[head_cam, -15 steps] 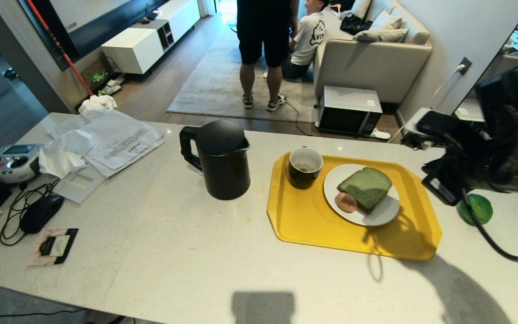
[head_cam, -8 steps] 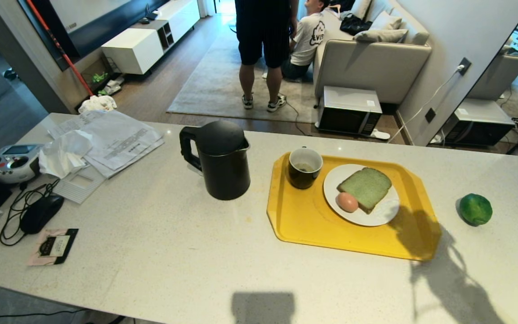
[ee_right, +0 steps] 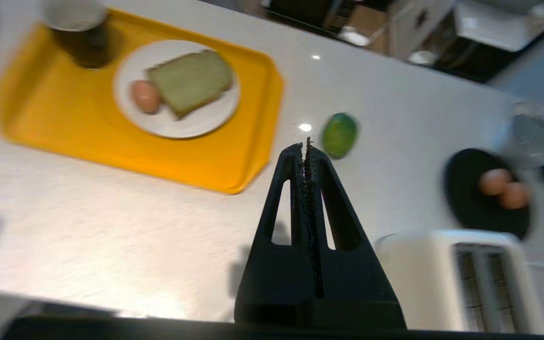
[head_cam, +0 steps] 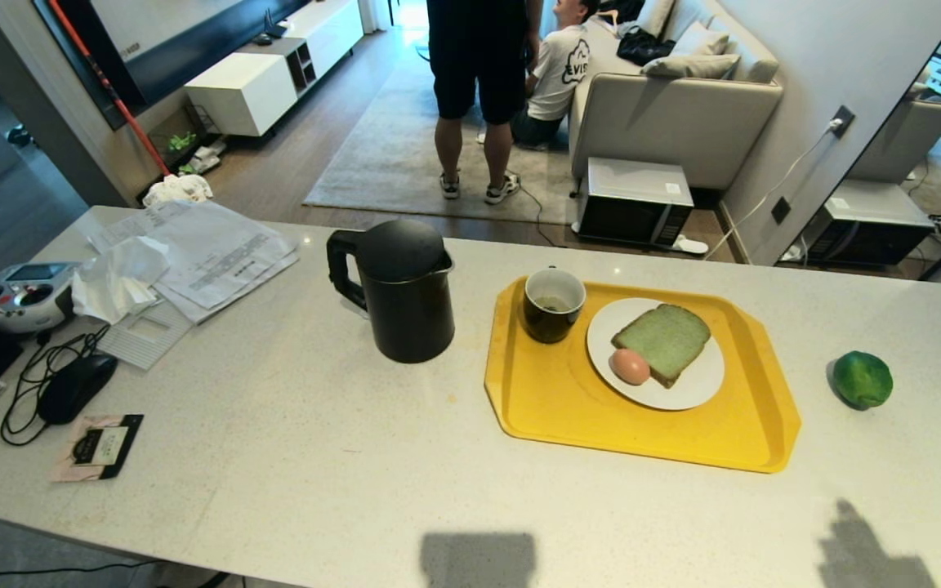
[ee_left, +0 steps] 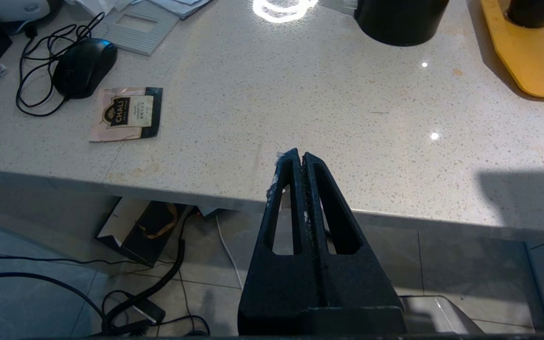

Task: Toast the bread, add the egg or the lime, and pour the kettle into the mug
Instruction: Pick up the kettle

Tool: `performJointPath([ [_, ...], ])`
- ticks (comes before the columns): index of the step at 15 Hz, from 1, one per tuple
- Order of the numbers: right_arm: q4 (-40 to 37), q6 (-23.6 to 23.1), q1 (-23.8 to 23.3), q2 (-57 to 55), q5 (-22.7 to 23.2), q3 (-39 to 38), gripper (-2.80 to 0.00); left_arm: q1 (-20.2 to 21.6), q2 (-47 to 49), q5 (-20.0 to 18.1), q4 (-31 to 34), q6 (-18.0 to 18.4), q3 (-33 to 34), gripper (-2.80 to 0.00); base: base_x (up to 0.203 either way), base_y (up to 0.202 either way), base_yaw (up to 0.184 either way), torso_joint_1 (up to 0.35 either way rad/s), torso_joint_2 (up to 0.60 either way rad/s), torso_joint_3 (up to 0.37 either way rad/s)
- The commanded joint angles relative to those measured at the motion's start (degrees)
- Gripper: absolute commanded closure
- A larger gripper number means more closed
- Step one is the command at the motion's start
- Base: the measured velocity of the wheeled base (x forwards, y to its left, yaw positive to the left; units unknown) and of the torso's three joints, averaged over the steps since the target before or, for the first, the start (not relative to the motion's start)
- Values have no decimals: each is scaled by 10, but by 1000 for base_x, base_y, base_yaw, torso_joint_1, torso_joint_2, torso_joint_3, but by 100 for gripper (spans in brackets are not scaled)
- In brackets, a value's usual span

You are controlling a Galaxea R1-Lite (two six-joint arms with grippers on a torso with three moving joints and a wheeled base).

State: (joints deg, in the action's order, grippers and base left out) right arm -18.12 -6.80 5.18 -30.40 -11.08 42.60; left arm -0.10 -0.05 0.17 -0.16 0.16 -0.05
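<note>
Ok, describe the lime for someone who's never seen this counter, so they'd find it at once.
Find the yellow tray on the pale speckled counter; it carries a white plate with bread and an egg. The lime sits alone on bare counter off the tray's right end. It is the only round, glossy dark-green thing, larger than the pinkish egg.

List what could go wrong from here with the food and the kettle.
The egg lies loose on the plate against the bread; a jolt to the tray may roll it off. The lime sits free on the counter and could roll if brushed. The kettle stands close to the tray, so lifting it toward the mug may knock the tray's rim. Both the right gripper and left gripper are shut and hold nothing.
</note>
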Motion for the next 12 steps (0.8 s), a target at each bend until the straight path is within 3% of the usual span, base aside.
performJointPath([
  [1,-48,64,-19,132,67,-59,0,0,0,0,0,0,0,0,0,0,0,0,0,0],
  [6,-71,83,-40,210,87,-198,0,0,0,0,0,0,0,0,0,0,0,0,0,0],
  [10,-7,64,-49,271,90,-313,0,0,0,0,0,0,0,0,0,0,0,0,0,0],
  [12,38,30,-49,302,93,-361,0,0,0,0,0,0,0,0,0,0,0,0,0,0],
])
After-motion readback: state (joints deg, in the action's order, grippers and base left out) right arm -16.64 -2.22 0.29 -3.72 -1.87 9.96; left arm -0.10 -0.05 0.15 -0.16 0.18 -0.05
